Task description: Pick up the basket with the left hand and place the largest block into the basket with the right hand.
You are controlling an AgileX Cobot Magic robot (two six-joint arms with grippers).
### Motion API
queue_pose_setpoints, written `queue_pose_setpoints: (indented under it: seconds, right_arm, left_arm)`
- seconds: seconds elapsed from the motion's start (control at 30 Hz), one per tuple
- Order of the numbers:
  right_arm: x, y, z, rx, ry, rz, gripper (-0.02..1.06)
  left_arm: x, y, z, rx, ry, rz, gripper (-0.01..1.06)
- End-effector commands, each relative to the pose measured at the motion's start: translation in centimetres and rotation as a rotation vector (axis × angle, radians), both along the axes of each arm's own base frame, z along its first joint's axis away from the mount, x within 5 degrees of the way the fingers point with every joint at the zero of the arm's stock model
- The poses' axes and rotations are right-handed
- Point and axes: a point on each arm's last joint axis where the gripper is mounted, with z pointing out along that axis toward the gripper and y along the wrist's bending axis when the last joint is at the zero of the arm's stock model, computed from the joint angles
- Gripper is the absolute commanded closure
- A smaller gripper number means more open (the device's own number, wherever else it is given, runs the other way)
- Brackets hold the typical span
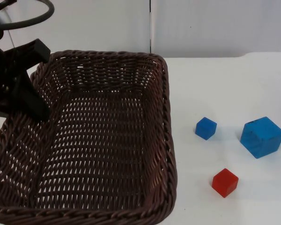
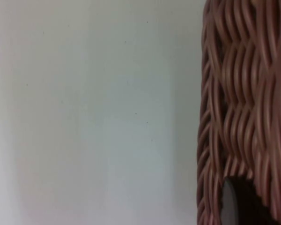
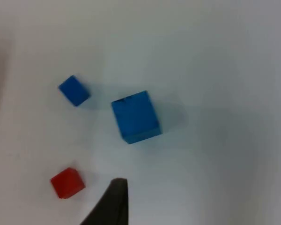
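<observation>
Left claw (image 1: 35, 96) grips the basket (image 1: 166, 117) rim, raised.

Held wicker basket (image 1: 107, 140); large blue block (image 1: 262, 137) alongside

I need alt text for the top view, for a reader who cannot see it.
A dark brown wicker basket, held at its rim by the left gripper, stands left of three blocks on the white table: small blue, large blue, small red.
</observation>
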Motion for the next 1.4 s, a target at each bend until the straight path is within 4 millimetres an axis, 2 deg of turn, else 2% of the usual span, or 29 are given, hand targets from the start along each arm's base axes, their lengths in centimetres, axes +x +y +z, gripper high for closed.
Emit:
queue_pose_setpoints:
  seconds: [0.0, 0.23, 0.53, 0.63, 1.07, 1.37]
  right_arm:
    - [1.5, 0.6, -0.6, 0.052, 0.022, 0.046, -0.01]
    - [3.1, 1.9, -2.9, 0.057, 0.117, 0.104, -0.01]
    - [5.1, 6.9, -6.4, -0.058, 0.123, 0.222, -0.01]
    - [5.5, 7.6, -7.2, -0.092, 0.118, 0.226, -0.01]
    - [8.6, 8.5, -12.0, -0.154, 0.114, 0.198, -0.01]
    - [10.8, 9.3, -16.3, -0.151, 0.081, 0.208, -0.01]
  left_arm:
    - [-0.2, 0.0, 0.5, -0.031, -0.01, 0.019, 1.05]
    - [-0.2, 0.0, 0.5, -0.029, -0.014, 0.011, 1.05]
    - [-0.2, 0.0, 0.5, -0.028, -0.015, 0.01, 1.05]
    - [-0.2, 0.0, 0.5, -0.027, -0.017, 0.006, 1.05]
    - [-0.1, 0.0, 0.5, -0.024, -0.021, 0.006, 1.05]
    - [-0.1, 0.1, 0.5, -0.012, -0.024, 0.001, 1.05]
